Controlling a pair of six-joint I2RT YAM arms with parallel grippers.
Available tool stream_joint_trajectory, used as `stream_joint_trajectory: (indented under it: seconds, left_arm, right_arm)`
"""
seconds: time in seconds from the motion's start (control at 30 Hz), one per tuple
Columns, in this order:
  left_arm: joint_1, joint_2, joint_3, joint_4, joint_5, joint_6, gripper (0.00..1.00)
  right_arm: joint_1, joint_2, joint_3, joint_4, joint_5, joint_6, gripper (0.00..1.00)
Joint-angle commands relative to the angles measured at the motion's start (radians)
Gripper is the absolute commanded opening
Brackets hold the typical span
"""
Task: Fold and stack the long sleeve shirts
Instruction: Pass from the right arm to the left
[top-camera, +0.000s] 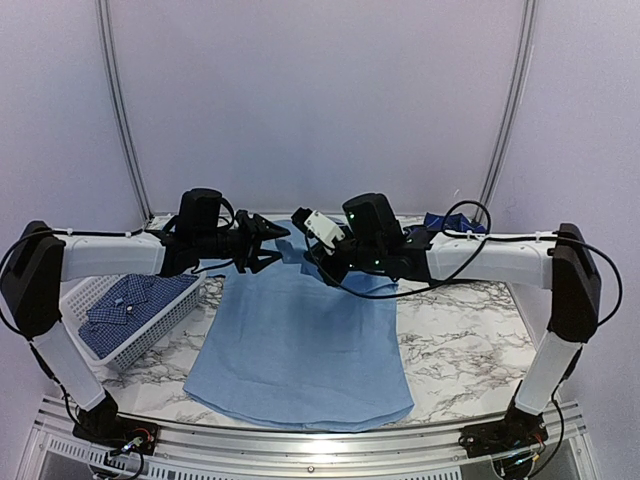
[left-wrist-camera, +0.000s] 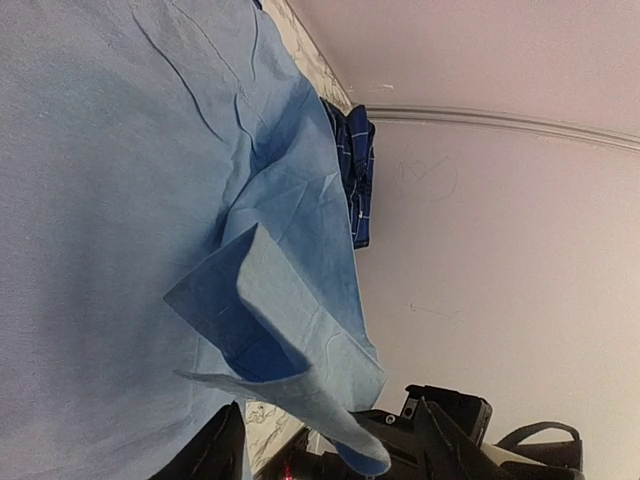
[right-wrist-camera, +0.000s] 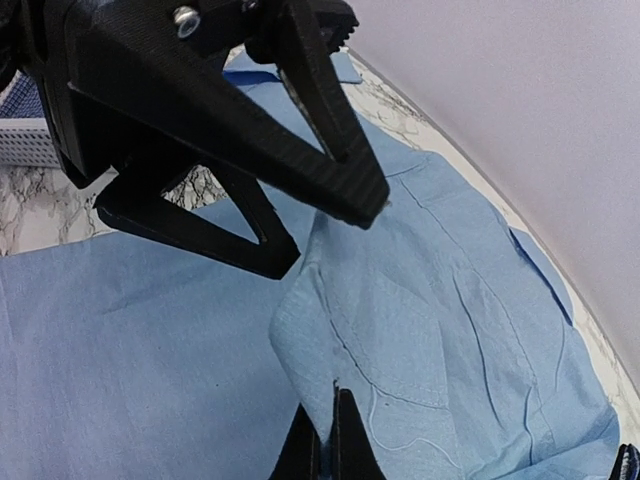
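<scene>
The light blue shirt (top-camera: 300, 350) lies mostly flat in the middle of the worktop (top-camera: 460, 340). Its long axis runs straight away from the arm bases, with the hem at the near edge and the collar (left-wrist-camera: 250, 320) at the far end. No sleeves show out to the sides, so it reads as a tidy rectangle.

Both arms are reaching to that far end, close together. The left pincer (right-wrist-camera: 335, 235) hovers at the collar's left side with its jaws apart. A flap of collar cloth sits in the gap, but I see no pinch on it. The right pincer (right-wrist-camera: 335, 430) is just beside it with its jaws together, tips well above the table at the lifted cloth. Some fabric is caught in them.

So the cloth to be moved is lifted up to both pincers, and the rest of the shirt stretches back toward the bases. My read is that the next move brings the collar end toward the hem, and that needs a grip on each far corner.

As for room, the white basket (top-camera: 160, 325) holding the checked shirt (top-camera: 135, 300) sits tight on the left edge. There's bare marble to the right, and the navy plaid shirt (top-camera: 450, 222) sits at the far right near the wall.
</scene>
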Motion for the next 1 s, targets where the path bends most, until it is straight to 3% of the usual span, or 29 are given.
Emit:
stream_joint_trajectory:
  seconds: [0.0,0.5,0.6,0.7,0.77,0.9,0.97]
  left_arm:
    - [0.004,0.009,0.043,-0.038,-0.026,0.033,0.6]
    - [0.004,0.043,0.041,-0.052,-0.031,0.028,0.41]
    - [0.004,0.049,0.039,-0.052,-0.028,0.019,0.29]
    - [0.005,0.053,0.05,-0.052,-0.027,0.02,0.07]
    - [0.01,0.056,0.069,-0.052,-0.025,0.037,0.0]
    - [0.028,0.043,0.122,-0.06,-0.049,0.113,0.0]
    - [0.043,0.039,0.167,-0.099,-0.065,0.178,0.0]
  right_arm:
    - [0.024,0.021,0.059,-0.037,0.035,-0.035,0.0]
    - [0.037,0.025,0.062,-0.03,0.042,-0.044,0.0]
    - [0.037,0.028,0.06,-0.023,0.051,-0.037,0.0]
    - [0.038,0.042,0.071,-0.023,0.095,-0.021,0.0]
    - [0.037,0.051,0.082,-0.029,0.121,-0.002,0.07]
    - [0.037,0.031,0.074,-0.03,0.167,0.06,0.42]
    - [0.034,0.011,0.066,-0.042,0.189,0.094,0.54]
